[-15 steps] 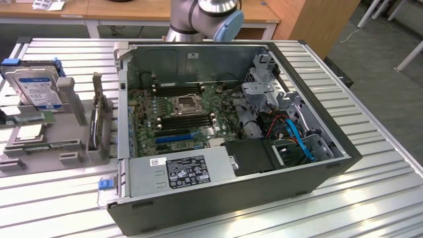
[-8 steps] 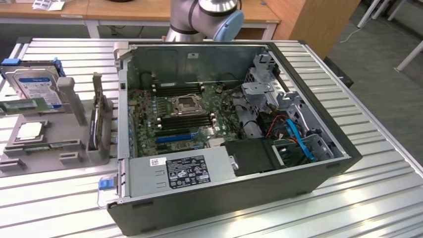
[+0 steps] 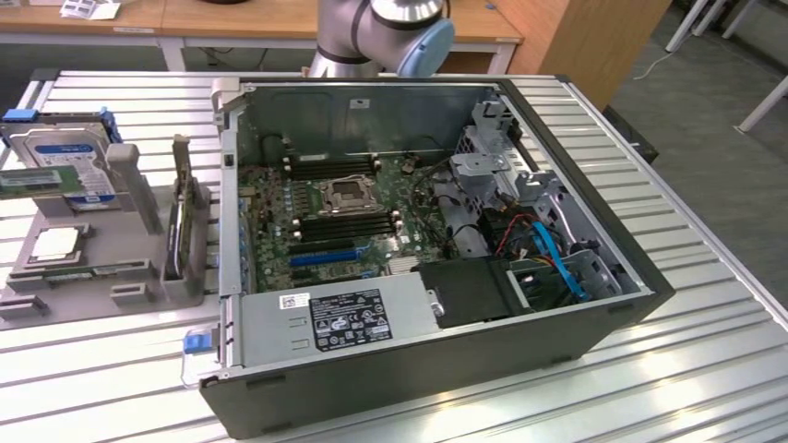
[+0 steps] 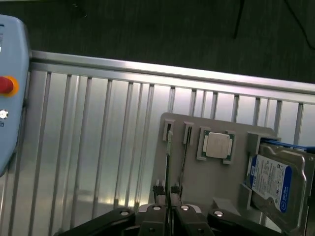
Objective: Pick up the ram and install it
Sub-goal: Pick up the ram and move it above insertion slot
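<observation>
Of two thin ram sticks [image 4: 168, 162], one is held edge-on in my gripper and the other stands in a slot of a grey holder [image 4: 197, 177], beside a square silver CPU [image 4: 217, 145]. The nearer stick has a pale green end, and the second ram stick [image 4: 184, 157] looks darker. My gripper [image 4: 168, 212] hangs high above the holder, holding the first stick. It is shut, its metal fingers [image 4: 156, 210] drawn together at the centre. In the exterior view the arm's base [image 3: 384, 32] rises behind the open computer case [image 3: 419, 258], whose motherboard [image 3: 339, 208] lies exposed.
A blue-labelled hard drive [image 4: 271, 183] leans on the holder [image 3: 124, 277]; in the exterior view a narrow green board with a white label [image 3: 43, 180] hangs before the hard drive [image 3: 68, 157]. A pale control box with a red button [image 4: 10, 98] sits over the slatted table [image 4: 98, 147].
</observation>
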Available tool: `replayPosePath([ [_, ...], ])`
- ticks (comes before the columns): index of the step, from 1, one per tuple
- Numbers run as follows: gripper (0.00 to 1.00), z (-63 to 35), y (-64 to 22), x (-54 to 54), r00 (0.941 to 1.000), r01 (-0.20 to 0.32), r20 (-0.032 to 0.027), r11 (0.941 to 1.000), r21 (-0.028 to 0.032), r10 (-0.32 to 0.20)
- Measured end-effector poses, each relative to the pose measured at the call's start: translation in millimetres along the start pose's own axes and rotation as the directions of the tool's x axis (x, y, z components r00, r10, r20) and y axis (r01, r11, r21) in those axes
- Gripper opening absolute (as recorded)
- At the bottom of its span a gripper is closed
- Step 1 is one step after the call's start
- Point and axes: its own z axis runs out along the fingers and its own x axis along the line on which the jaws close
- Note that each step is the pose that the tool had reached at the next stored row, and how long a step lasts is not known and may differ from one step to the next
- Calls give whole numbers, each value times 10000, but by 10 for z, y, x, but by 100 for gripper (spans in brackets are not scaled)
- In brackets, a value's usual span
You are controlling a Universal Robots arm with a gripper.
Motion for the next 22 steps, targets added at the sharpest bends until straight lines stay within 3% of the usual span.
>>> replayPosePath([
  [22,13,-4,-991,111,10000,-2,0,10000,-4,2],
])
